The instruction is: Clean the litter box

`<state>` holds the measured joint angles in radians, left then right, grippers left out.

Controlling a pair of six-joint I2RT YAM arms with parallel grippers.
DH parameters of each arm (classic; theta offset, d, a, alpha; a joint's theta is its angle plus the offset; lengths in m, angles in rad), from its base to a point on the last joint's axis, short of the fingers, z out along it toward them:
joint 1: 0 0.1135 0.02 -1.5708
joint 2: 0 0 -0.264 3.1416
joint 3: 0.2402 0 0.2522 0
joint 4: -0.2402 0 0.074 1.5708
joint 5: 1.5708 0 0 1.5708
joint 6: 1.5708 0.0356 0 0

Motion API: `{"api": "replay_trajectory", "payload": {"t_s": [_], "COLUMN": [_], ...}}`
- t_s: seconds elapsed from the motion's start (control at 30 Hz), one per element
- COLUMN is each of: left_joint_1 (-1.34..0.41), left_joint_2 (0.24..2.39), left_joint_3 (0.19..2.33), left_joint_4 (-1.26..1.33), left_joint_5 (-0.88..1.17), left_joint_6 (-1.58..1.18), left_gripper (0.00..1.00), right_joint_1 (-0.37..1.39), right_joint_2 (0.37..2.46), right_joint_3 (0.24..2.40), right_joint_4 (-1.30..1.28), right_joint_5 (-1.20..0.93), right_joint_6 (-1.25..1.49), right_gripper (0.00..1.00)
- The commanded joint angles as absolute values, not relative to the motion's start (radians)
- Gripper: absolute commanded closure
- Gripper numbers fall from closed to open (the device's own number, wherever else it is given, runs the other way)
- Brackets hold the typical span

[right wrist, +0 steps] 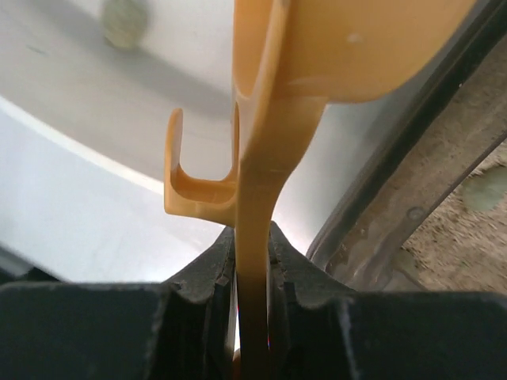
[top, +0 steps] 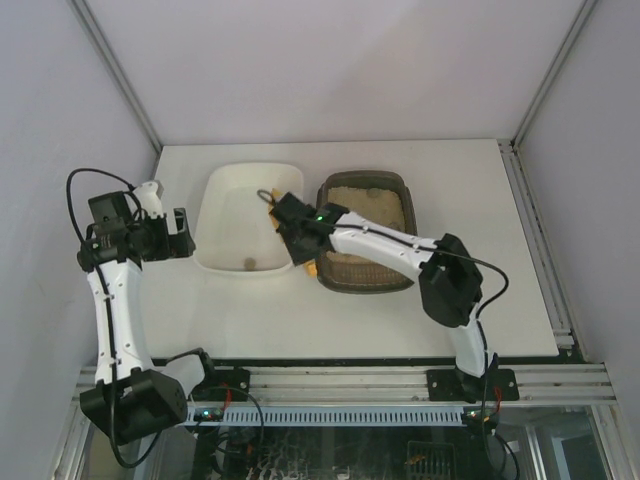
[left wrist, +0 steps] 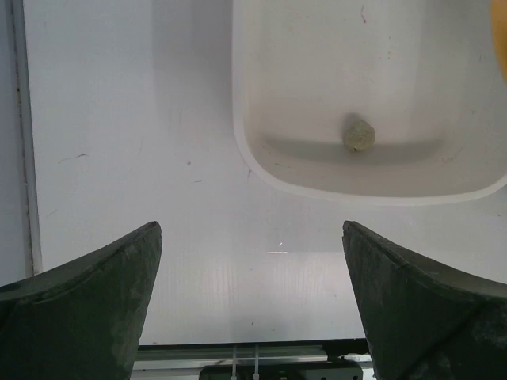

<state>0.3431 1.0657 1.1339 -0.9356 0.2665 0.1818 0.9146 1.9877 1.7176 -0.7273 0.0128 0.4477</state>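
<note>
The dark brown-olive litter box (top: pixel 400 190) with tan litter stands right of centre; its rim (right wrist: pixel 412 182) and litter with a greenish clump (right wrist: pixel 485 188) show in the right wrist view. My right gripper (top: pixel 296 232) is shut on the handle of a yellow scoop (right wrist: pixel 261 182), held over the gap between the litter box and the white tray (top: pixel 225 190). The handle's end (top: pixel 312 270) sticks out toward the near side. One clump (top: pixel 250 264) lies in the white tray (left wrist: pixel 261 150), also seen by the left wrist (left wrist: pixel 358 133). My left gripper (top: pixel 175 235) is open and empty, left of the white tray.
The table's near edge and a metal rail (top: pixel 400 385) run along the front. White enclosure walls stand at the back and sides. My left gripper (left wrist: pixel 252 261) hovers above bare table near the white tray's near-left corner.
</note>
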Motion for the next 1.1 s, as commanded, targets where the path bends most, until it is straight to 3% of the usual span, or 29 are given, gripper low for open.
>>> {"api": "replay_trajectory", "payload": {"t_s": [0.0,0.43,1.07], "left_joint_1": [0.362,0.363,0.363], "left_joint_2": [1.014,0.977,0.958], "left_joint_3": [1.142,1.106,1.106], "left_joint_4": [-0.851,-0.836,-0.813], "left_joint_5": [0.276,0.281,0.244], "left_joint_6": [0.147,0.129,0.091], "left_gripper": [0.00,0.00,0.00], "right_joint_1": [1.015,1.043,1.136], "right_joint_2": [2.053,2.084,2.141], "right_joint_3": [1.857,1.940,1.982], "right_joint_4": [-0.998,-1.025,-0.940], "right_joint_5": [0.428,0.545,0.663], "right_joint_6": [0.338,0.316,0.056], "right_gripper": [1.00,1.00,1.00]}}
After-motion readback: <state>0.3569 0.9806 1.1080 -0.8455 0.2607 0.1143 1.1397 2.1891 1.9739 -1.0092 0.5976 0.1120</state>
